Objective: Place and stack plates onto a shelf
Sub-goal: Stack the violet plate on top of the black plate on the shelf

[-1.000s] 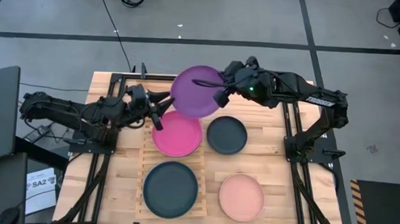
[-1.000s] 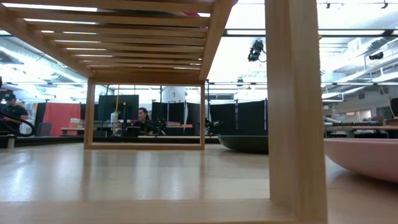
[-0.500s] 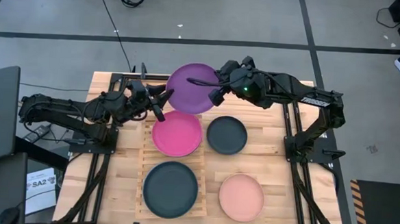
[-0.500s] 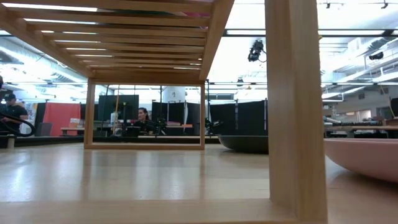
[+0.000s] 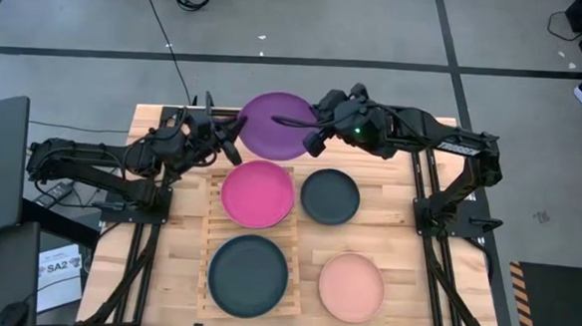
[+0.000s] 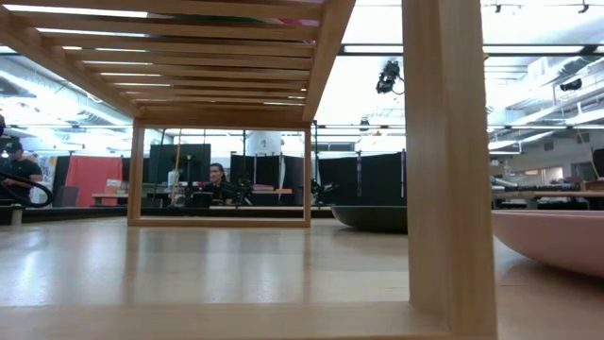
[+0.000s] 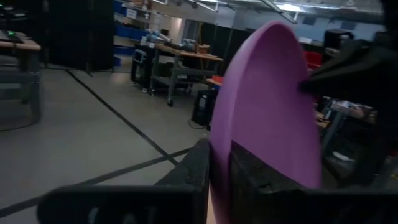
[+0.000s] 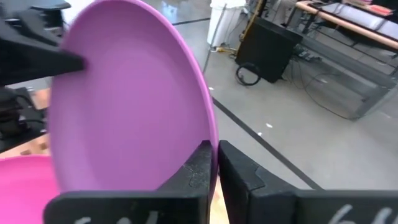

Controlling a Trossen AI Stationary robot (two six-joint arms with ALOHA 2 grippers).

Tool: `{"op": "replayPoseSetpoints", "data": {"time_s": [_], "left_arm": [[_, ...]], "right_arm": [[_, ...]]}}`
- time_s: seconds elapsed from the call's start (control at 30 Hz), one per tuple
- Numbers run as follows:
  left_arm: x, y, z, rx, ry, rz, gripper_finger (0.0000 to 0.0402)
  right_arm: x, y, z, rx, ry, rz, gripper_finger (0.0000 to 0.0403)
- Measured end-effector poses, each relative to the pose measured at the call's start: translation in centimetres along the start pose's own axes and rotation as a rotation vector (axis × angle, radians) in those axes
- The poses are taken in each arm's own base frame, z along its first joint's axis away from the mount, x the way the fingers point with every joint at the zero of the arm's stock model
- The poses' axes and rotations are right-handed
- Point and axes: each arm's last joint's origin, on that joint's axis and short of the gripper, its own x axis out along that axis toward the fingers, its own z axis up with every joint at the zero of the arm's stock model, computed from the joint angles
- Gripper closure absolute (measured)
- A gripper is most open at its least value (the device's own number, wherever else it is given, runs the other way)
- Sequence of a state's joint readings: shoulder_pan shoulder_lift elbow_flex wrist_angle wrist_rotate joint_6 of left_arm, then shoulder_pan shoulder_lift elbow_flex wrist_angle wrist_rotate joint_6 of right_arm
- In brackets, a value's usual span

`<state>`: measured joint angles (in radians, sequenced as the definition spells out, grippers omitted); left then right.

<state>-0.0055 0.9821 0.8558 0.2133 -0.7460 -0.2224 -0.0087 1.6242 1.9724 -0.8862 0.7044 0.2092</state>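
At the far edge of the table, seen from above, the left gripper (image 5: pixel 234 140) pinches the left rim of the purple plate (image 5: pixel 278 126), and the right gripper (image 5: pixel 315 134) pinches its right rim, so the plate hangs between the two arms just beyond the shelf (image 5: pixel 209 204). The left wrist view shows what the high view cannot: the plate (image 7: pixel 267 106) stands nearly on edge, its rim caught between that arm's two dark fingers (image 7: pixel 199 168), which are drawn in narrow on it. The right wrist view gives the plate's hollow face (image 8: pixel 124 106), smooth, matte and evenly purple with a shallow raised rim, the rim clamped between the right arm's own fingers (image 8: pixel 202 165). On the shelf below lie the magenta plate (image 5: pixel 257 194) at the far end and a dark teal plate (image 5: pixel 248 275) at the near end; to the right, on the bare tabletop (image 5: pixel 405 269), sit the dark grey plate (image 5: pixel 330 196) and the salmon pink plate (image 5: pixel 350 286). The low view looks under the shelf's slats (image 6: pixel 189 57) and shows neither gripper, only the dark grey plate (image 6: pixel 373 217) and the pink plate (image 6: pixel 557 241) edge-on at the right, with seated people (image 6: pixel 217 179) far off in the room
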Motion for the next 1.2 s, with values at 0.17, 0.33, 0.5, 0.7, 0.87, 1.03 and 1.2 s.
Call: {"op": "replayPoseSetpoints", "data": {"time_s": [0.17, 0.33, 0.5, 0.7, 0.87, 1.03, 1.2], "left_arm": [[0.0, 0.1, 0.0, 0.004, -0.006, 0.035, 0.0367], [0.0, 0.1, 0.0, 0.001, -0.011, 0.045, 0.0367], [0.0, 0.1, 0.1, 0.0, -0.013, 0.053, 0.0367], [0.0, 0.1, 0.0, -0.002, -0.012, 0.042, 0.0367], [0.0, 0.1, 0.0, 0.0, -0.011, 0.049, 0.0372], [-0.1, 0.1, 0.1, -0.005, -0.013, 0.043, 0.0385], [0.0, 0.1, 0.0, 0.005, -0.009, 0.061, 0.0384]], "right_arm": [[-0.1, 0.2, 0.1, 0.01, 0.0, 0.068, 0.0357], [-0.1, 0.2, 0.2, 0.017, -0.002, 0.109, 0.0353], [-0.1, 0.4, 0.3, 0.018, 0.002, 0.147, 0.0332], [0.0, 0.8, 0.2, 0.015, 0.025, 0.256, 0.0274], [-0.2, 0.9, 0.2, -0.046, 0.028, 0.317, 0.0235], [-1.4, 0.4, 0.8, -0.102, -0.001, 0.373, 0.0225], [-3.1, -0.7, 1.5, -0.08, -0.046, 0.39, 0.0225]]}}
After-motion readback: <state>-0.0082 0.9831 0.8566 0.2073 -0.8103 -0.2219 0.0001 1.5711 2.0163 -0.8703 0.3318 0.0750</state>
